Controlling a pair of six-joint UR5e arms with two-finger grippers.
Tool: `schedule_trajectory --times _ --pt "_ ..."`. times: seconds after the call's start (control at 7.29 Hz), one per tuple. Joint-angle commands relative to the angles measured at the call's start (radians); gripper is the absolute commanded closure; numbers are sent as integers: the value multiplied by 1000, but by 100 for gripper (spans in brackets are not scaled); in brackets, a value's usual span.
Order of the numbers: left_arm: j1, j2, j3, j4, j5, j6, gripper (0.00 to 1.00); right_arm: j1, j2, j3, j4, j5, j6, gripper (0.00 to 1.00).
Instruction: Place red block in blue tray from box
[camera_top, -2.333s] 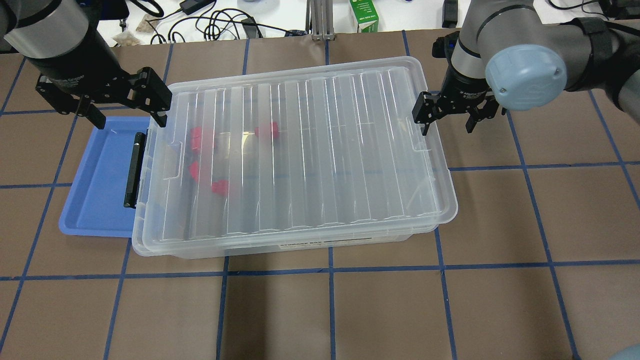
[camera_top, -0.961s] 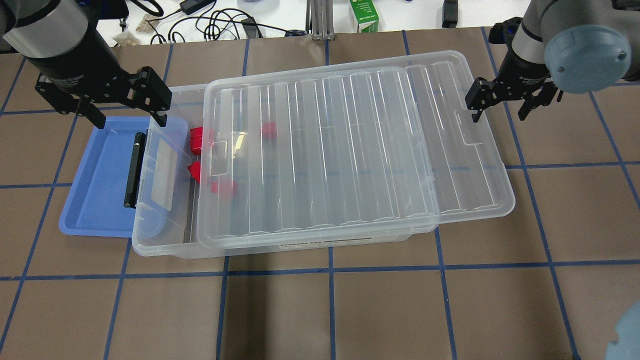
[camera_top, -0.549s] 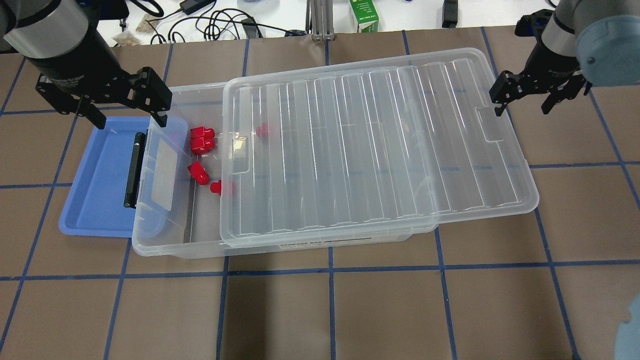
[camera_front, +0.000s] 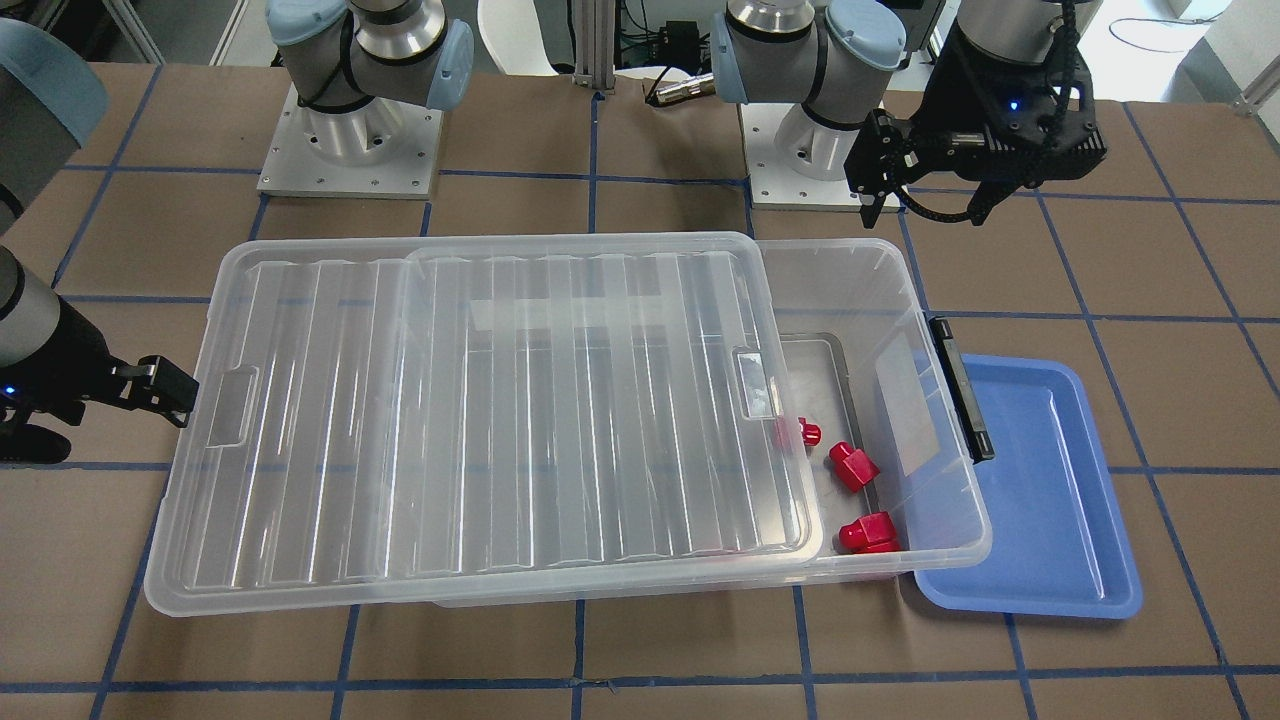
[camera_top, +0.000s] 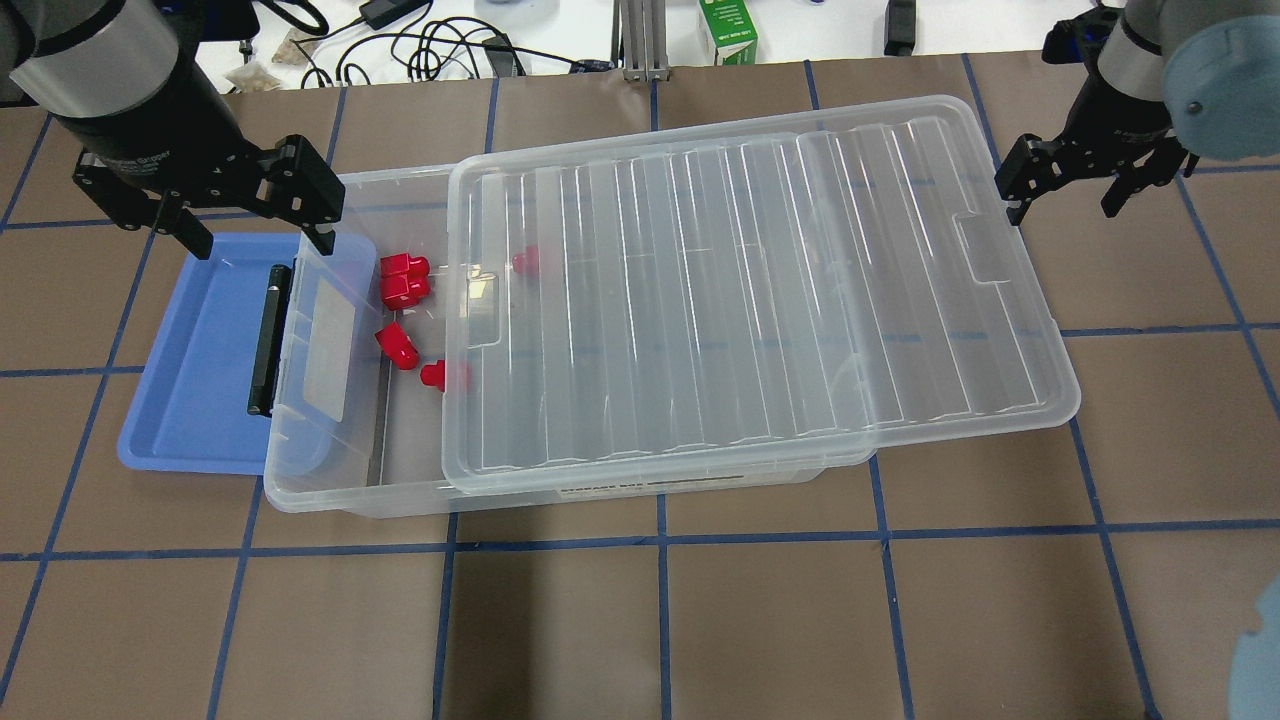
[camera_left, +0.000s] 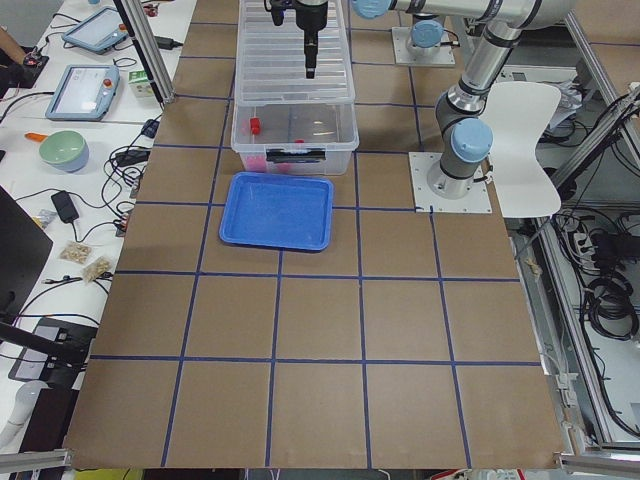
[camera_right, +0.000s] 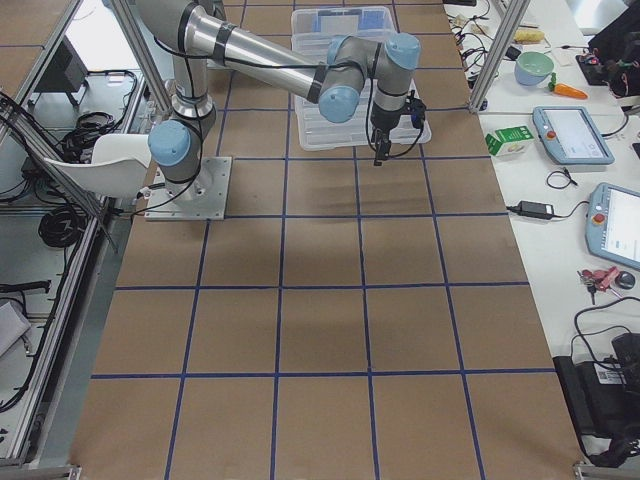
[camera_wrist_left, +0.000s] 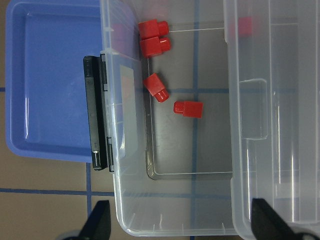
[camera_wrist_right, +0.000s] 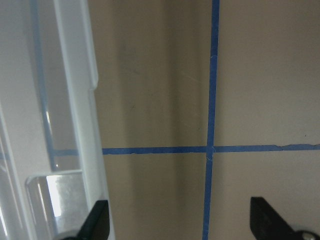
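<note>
Several red blocks lie in the uncovered left end of the clear box (camera_top: 330, 480); they show in the left wrist view (camera_wrist_left: 156, 87) too. One more sits under the ribbed lid (camera_top: 760, 300), which is slid to the right and overhangs the box. The blue tray (camera_top: 190, 380) lies empty against the box's left end, by the black latch (camera_top: 262, 340). My left gripper (camera_top: 255, 235) is open and empty above the box's far left corner. My right gripper (camera_top: 1065, 205) is open and empty just beyond the lid's right end, apart from it.
A grey-rimmed tray (camera_wrist_left: 190, 172) lines the box floor under the blocks. Cables and a green carton (camera_top: 728, 30) lie on the white bench past the table's far edge. Brown table with blue tape lines surrounds the box.
The lid has slid right with my right gripper, uncovering the red blocks. In the last half second the right gripper moved slightly further right, off the lid. The left arm has not moved.
</note>
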Motion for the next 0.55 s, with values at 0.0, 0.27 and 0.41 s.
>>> schedule_trajectory --times 0.0,0.27,0.41 --pt "-2 -1 -2 1 -7 -5 0 0 -5 -1 10 10 -12 0" --pt "3 -4 -4 7 -13 -261 0 8 -10 -1 28 15 -12 0" --pt "17 -28 -5 36 -53 -485 0 9 -1 2 34 17 -18 0"
